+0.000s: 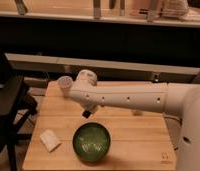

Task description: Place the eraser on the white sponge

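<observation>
Warm dim indoor light, table [133, 130] brightest, background at 12 o'clock dark, soft blur throughout, gripper [88, 112] at centre casting faint shadow
</observation>
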Tool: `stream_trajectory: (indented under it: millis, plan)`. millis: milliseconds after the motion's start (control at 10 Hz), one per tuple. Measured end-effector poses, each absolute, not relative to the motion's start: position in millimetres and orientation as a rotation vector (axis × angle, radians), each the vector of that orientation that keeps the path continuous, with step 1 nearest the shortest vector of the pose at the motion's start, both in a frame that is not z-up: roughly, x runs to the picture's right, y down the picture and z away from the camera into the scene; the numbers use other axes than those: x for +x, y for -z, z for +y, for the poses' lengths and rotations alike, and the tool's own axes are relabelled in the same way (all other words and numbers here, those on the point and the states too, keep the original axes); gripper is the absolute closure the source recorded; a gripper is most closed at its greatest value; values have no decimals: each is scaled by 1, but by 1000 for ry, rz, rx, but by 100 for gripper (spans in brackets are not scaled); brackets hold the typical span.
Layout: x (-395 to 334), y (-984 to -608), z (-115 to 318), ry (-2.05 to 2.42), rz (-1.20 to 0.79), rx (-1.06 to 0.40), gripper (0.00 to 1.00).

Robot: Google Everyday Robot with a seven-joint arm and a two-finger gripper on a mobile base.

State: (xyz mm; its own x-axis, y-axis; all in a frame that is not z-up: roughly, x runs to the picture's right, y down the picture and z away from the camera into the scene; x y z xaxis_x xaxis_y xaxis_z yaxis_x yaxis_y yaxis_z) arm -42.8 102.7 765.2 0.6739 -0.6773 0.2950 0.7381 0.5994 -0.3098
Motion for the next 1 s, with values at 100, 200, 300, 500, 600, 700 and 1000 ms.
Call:
stream_trajectory:
  millis: [100, 200, 300, 500, 600, 700, 1000]
  plan:
    - [-40, -766, 103, 826, -150, -430, 78]
    - [-38, -766, 106, 842, -154, -428, 80]
    - [-40, -766, 107, 864, -162, -423, 87]
    - [-49, -768, 110, 884, -179, -415, 99]
    - [-54, -770, 112, 883, -185, -412, 100]
    - [-61, -772, 114, 884, -190, -410, 99]
    - [-64, -777, 117, 902, -206, -407, 99]
